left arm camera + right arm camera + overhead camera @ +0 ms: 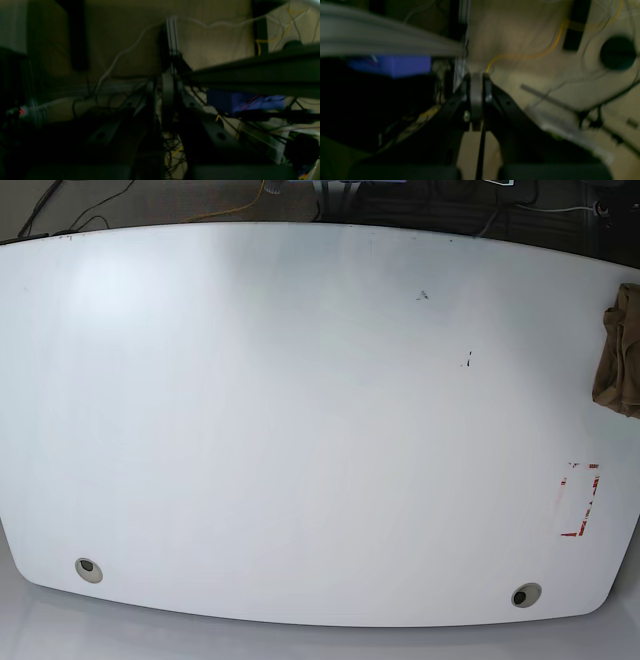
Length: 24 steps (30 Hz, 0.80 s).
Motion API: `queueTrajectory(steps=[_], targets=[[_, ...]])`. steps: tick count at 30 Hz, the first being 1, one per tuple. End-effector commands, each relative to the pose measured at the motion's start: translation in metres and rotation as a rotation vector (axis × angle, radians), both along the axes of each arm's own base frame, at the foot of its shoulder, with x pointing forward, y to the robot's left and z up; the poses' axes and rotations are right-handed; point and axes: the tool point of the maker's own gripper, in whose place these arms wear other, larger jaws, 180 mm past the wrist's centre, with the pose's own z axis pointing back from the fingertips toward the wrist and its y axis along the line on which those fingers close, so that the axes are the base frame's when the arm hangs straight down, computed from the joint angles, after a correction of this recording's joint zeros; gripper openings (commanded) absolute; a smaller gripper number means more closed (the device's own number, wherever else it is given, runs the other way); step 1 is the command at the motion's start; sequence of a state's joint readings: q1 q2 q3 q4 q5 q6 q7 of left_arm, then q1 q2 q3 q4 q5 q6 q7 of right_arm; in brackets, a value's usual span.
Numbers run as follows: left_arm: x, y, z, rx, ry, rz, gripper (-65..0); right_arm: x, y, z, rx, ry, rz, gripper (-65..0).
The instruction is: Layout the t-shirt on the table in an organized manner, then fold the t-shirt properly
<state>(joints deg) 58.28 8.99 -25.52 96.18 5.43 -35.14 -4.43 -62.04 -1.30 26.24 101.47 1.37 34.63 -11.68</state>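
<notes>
T-shirt [621, 350] bunched at white table [300, 430] right edge.

**Where things sit on the table**

The table [300, 430] fills most of the base view. The t-shirt [620, 350] lies bunched up on the table at the far right edge, partly out of the picture. Nearer the front, below the t-shirt, is a dashed rectangle mark [580, 500]. One round hole [88, 569] sits at the front left, another hole [525, 595] at the front right.
</notes>
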Motion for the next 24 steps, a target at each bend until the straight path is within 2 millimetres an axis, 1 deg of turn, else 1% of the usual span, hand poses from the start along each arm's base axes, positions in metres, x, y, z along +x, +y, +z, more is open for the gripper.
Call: queueTrajectory(steps=[1, 3, 6, 9, 12, 13, 18, 21, 22, 24], targets=[[-0.002, -0.006, -0.007, -0.034, 0.001, 0.0, -62.9, -0.008, -0.001, -0.008, 0.014, 0.017, -0.019, -65.0], [-0.009, -0.011, -0.019, -0.058, 0.032, -0.008, -62.9, -0.011, -0.001, -0.019, 0.025, 0.034, -0.037, -65.0], [-0.009, -0.016, -0.033, -0.084, 0.051, -0.012, -62.9, -0.018, 0.0, -0.035, 0.042, 0.065, -0.063, -65.0], [-0.012, -0.018, -0.048, -0.088, 0.084, -0.03, -62.9, -0.02, 0.003, -0.048, 0.069, 0.086, -0.075, -65.0], [-0.019, -0.02, -0.068, -0.075, 0.131, -0.043, -62.9, -0.02, 0.004, -0.06, 0.098, 0.102, -0.071, -65.0], [-0.023, -0.02, -0.078, -0.069, 0.159, -0.044, -62.9, -0.021, 0.006, -0.067, 0.11, 0.113, -0.079, -65.0], [-0.028, -0.028, -0.105, -0.093, 0.219, -0.041, -62.9, -0.02, 0.01, -0.09, 0.145, 0.145, -0.116, -65.0], [-0.03, -0.028, -0.12, -0.096, 0.257, -0.063, -62.9, -0.016, 0.005, -0.103, 0.151, 0.161, -0.124, -65.0], [-0.032, -0.03, -0.126, -0.1, 0.275, -0.067, -62.9, -0.014, 0.007, -0.108, 0.162, 0.166, -0.129, -65.0], [-0.029, -0.035, -0.136, -0.112, 0.292, -0.076, -62.9, -0.015, 0.012, -0.117, 0.181, 0.193, -0.126, -65.0]])
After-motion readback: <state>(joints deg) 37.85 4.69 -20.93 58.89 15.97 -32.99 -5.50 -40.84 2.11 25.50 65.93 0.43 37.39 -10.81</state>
